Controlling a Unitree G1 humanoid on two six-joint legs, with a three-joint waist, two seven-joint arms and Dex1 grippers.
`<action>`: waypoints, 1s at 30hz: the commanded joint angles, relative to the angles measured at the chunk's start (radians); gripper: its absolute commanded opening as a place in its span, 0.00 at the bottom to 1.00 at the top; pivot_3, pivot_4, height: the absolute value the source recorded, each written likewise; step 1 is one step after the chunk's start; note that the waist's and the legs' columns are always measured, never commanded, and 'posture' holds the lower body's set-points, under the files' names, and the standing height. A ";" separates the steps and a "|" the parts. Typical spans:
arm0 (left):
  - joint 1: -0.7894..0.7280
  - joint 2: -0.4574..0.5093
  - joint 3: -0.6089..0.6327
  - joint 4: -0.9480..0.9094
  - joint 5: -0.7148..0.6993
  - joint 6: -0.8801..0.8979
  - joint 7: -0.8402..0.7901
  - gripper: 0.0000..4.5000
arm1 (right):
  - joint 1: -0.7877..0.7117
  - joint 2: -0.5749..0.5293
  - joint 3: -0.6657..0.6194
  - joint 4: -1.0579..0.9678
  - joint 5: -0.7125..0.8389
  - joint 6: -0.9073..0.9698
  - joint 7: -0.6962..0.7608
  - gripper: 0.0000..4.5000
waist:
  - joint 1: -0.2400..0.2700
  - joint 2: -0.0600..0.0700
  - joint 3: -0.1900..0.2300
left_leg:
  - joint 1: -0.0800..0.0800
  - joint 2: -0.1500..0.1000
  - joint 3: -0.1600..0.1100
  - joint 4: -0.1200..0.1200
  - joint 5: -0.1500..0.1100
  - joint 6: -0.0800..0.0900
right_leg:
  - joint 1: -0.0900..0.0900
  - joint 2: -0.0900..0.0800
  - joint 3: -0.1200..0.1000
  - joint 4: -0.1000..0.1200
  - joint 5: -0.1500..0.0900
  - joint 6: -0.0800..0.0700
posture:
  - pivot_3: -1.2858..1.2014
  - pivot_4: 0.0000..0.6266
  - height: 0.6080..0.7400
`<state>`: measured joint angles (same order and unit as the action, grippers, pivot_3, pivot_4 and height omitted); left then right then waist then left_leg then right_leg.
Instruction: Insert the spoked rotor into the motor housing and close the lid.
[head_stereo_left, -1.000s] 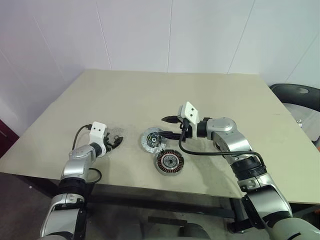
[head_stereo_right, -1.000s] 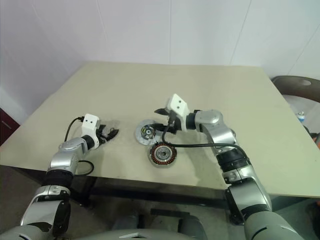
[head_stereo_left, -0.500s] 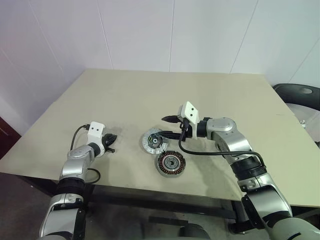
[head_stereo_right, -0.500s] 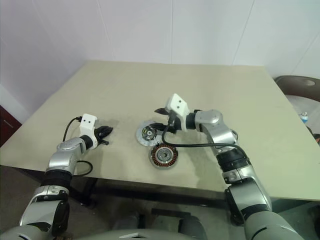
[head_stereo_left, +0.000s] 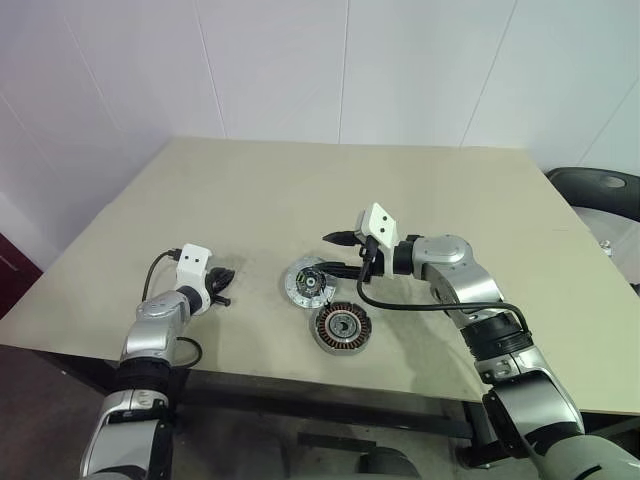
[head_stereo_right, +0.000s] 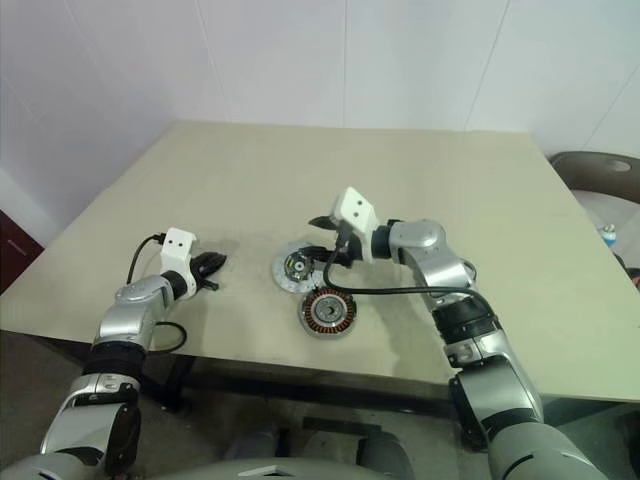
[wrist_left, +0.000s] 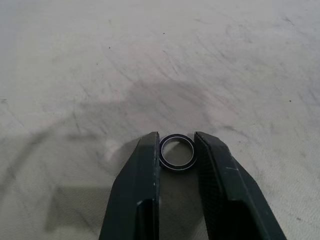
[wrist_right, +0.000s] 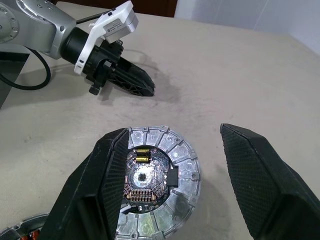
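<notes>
The motor housing (head_stereo_left: 306, 283), a light grey ribbed disc with a green and black centre (wrist_right: 157, 185), lies on the tan table (head_stereo_left: 330, 190). My right gripper (head_stereo_left: 338, 253) hovers just above it, open, one finger on each side (wrist_right: 175, 132). The spoked rotor (head_stereo_left: 340, 327) lies coil face up just in front of the housing. Off to the left, my left gripper (head_stereo_left: 226, 282) rests low on the table, shut on a small black ring (wrist_left: 176, 167) held between its fingertips (wrist_left: 176, 136). The lid is out of view.
The table's front edge (head_stereo_left: 300, 372) runs close below the rotor. A black cable (head_stereo_left: 400, 305) loops from my right wrist over the table. A dark chair (head_stereo_left: 600, 192) stands beyond the table's right side. A white wall (head_stereo_left: 340, 70) rises behind.
My left gripper's fingers, spread a second ago, have shut on the small black ring. The right arm, housing and rotor have not moved.
</notes>
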<state>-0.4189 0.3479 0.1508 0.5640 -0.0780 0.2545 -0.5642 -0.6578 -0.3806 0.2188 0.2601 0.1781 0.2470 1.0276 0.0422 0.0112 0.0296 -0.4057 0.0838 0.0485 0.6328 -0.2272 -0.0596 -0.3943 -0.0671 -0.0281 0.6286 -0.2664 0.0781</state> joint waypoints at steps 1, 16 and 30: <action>0.057 -0.069 -0.086 0.040 0.000 -0.016 -0.051 0.16 | -0.027 0.006 -0.013 -0.005 0.001 -0.022 -0.002 0.68 | 0.000 0.000 0.000 | 0.000 0.000 0.000 0.000 0.000 0.000 | 0.000 0.000 0.000 0.000 0.000 0.000 | 0.52 0.00 1.00; 0.104 -0.135 -0.023 -0.123 -0.172 -0.419 -0.227 0.16 | -0.015 0.007 -0.008 0.024 -0.022 -0.040 -0.006 0.68 | -0.035 -0.010 0.005 | -0.003 0.003 -0.001 -0.001 0.000 0.000 | -0.002 0.004 0.001 0.002 0.001 0.001 | 0.52 0.00 1.00; 0.011 -0.137 -0.060 -0.264 -0.220 -0.382 -0.220 0.16 | 0.001 -0.019 -0.021 0.043 -0.049 -0.053 -0.032 0.68 | -0.056 -0.011 0.006 | -0.003 0.002 -0.001 0.000 0.000 0.000 | -0.001 0.004 0.002 0.003 0.002 0.004 | 0.52 0.00 1.00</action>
<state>-0.3758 0.2068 0.0731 0.3377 -0.2847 -0.1039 -0.7990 -0.6460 -0.3894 0.2232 0.3204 0.1274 0.2096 1.0042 -0.0139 0.0004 0.0357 -0.4087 0.0861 0.0471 0.6323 -0.2268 -0.0592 -0.3957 -0.0632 -0.0258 0.6313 -0.2646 0.0819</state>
